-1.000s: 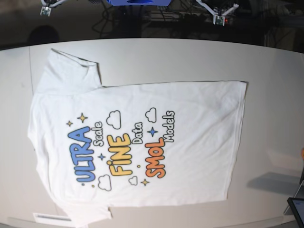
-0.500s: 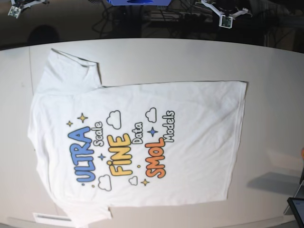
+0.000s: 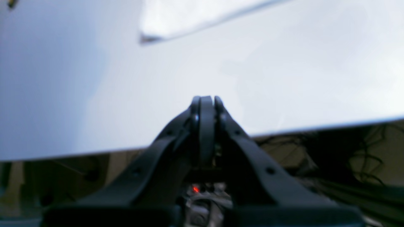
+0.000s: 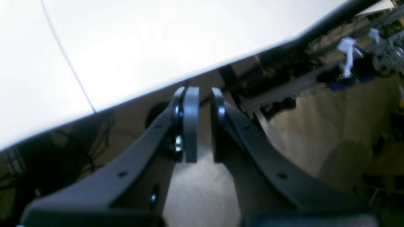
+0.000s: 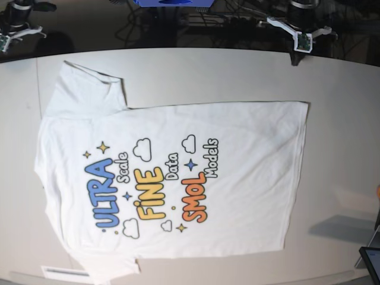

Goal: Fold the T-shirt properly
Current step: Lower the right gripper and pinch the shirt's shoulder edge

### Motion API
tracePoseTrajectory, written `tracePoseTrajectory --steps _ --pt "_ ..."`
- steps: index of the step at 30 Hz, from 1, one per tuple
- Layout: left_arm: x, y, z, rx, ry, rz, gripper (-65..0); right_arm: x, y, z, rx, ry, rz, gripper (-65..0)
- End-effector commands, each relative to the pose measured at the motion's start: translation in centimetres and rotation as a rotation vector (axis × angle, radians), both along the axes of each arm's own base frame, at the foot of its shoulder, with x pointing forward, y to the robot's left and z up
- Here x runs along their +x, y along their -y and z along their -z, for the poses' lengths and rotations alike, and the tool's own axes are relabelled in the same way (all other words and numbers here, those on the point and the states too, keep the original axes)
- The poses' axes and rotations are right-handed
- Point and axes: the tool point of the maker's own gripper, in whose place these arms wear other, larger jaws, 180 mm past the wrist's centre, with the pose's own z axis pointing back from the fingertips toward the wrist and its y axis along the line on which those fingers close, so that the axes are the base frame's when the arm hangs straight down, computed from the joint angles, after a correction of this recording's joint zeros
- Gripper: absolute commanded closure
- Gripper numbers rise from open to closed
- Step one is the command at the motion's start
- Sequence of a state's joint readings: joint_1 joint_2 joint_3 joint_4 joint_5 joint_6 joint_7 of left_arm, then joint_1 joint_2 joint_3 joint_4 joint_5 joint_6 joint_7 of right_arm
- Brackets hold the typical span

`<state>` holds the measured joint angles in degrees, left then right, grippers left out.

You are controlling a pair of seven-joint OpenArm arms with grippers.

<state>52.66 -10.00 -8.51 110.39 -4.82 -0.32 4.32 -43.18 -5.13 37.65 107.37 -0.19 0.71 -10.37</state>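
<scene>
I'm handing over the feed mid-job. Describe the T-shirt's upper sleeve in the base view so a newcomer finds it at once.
On the white table, the T-shirt lies flat, print up, collar end at the view's left. Its sleeve juts toward the far edge at the upper left. Unlike the opposite sleeve at the bottom edge, which is partly cut off, this one shows whole, with a shadowed hem.

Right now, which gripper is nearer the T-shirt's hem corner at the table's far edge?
Left. The left gripper hangs just beyond the table edge, almost in line with the T-shirt hem corner. The right gripper sits far off past the sleeve end.
</scene>
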Motion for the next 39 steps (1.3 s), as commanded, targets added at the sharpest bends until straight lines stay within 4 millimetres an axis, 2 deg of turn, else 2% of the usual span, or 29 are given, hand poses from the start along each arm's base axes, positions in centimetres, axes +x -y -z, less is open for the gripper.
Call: tracePoseTrajectory --steps 1,4,7,10,15,17,19,23,26,28,31,39 --pt "0.6 -0.9 -1.3 0.024 0.049 -0.011 0.0 1.3 0.2 -1.3 -0.025 0.046 -0.019 -7.4" --pt "1.6 -2.8 -2.6 0.071 0.093 -0.043 0.0 4.9 -2.1 -1.5 0.053 0.073 -0.14 -7.4" --pt "2.5 -3.9 -3.5 0.096 0.128 -0.063 0.0 7.3 -3.8 -1.7 0.106 0.066 -0.21 -7.4" --pt "2.5 -4.5 -3.7 0.109 0.134 -0.075 0.0 8.4 -4.0 -1.7 0.126 0.062 -0.21 -7.4" --pt "3.3 -4.3 -3.8 0.102 0.152 -0.073 0.0 9.4 -5.1 -1.4 0.16 0.046 -0.264 -7.7" --pt "3.2 -4.5 -3.5 0.101 0.147 -0.078 0.0 9.5 -5.7 -0.9 0.205 0.03 -0.277 -10.7" --pt "3.5 -4.6 -3.5 0.101 0.156 -0.082 0.0 9.1 -6.1 -1.0 0.291 0.06 -0.269 -19.0" --pt "3.7 -4.7 -3.3 0.099 0.155 -0.086 0.0 8.0 -5.3 -2.3 0.438 0.15 -0.25 -39.2" --pt "4.1 -4.8 -3.1 0.096 0.16 -0.091 0.0 6.5 -4.7 -2.9 0.501 0.142 -0.255 -48.5" --pt "4.0 -4.9 -2.9 0.096 0.156 -0.095 0.0 5.8 -4.0 -3.2 0.526 0.115 -0.272 -49.9" --pt "4.0 -4.9 -2.9 0.096 0.156 -0.095 0.0 4.7 -4.0 -3.2 0.586 0.085 -0.268 -50.1" --pt "4.3 -4.9 -3.0 0.095 0.163 -0.093 0.0 4.7 -5.6 -1.6 0.694 0.037 -0.258 -50.1"
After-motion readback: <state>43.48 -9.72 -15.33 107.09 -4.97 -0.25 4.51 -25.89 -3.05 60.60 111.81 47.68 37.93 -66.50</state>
